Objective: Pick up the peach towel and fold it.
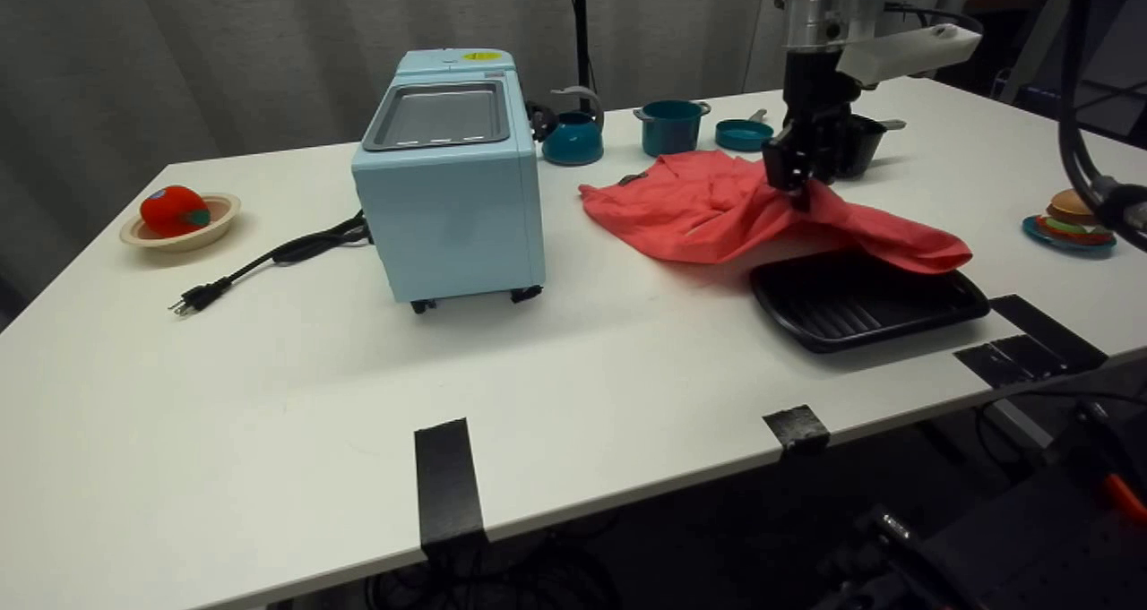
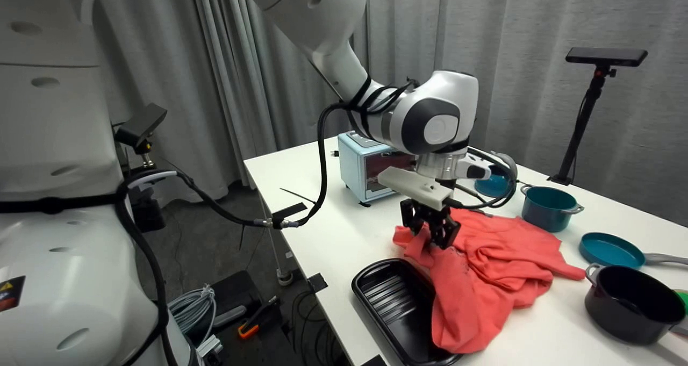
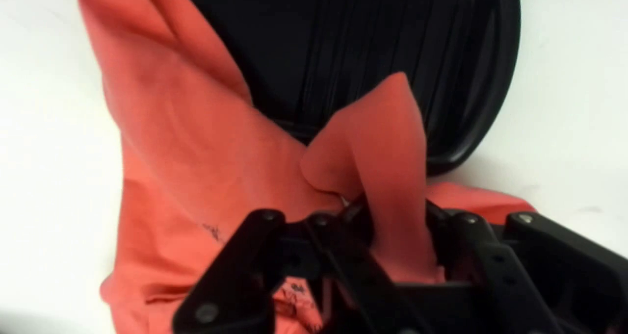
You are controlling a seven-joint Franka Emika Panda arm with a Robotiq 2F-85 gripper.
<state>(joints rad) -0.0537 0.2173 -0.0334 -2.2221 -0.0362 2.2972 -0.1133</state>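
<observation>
Coral-red towel (image 2: 494, 272), rumpled, in loose folds

Place: a robotics lab, by the look of its equipment.
Robot arm (image 2: 322, 27): white and jointed, with black cables (image 2: 322, 156) strapped to it.
Table (image 1: 296, 413): plain white, strips of black tape (image 1: 450, 485) along its edge.
Stand (image 2: 587, 100): a black pole topped by a flat dark device (image 2: 606, 57).
Curtains (image 2: 537, 22): gray, behind the table.
Cable coil (image 2: 185, 309): gray, lying near the arm.
Teal pot (image 1: 672, 131) and light-blue oven (image 1: 452, 216): kitchenware on the lab table.
</observation>
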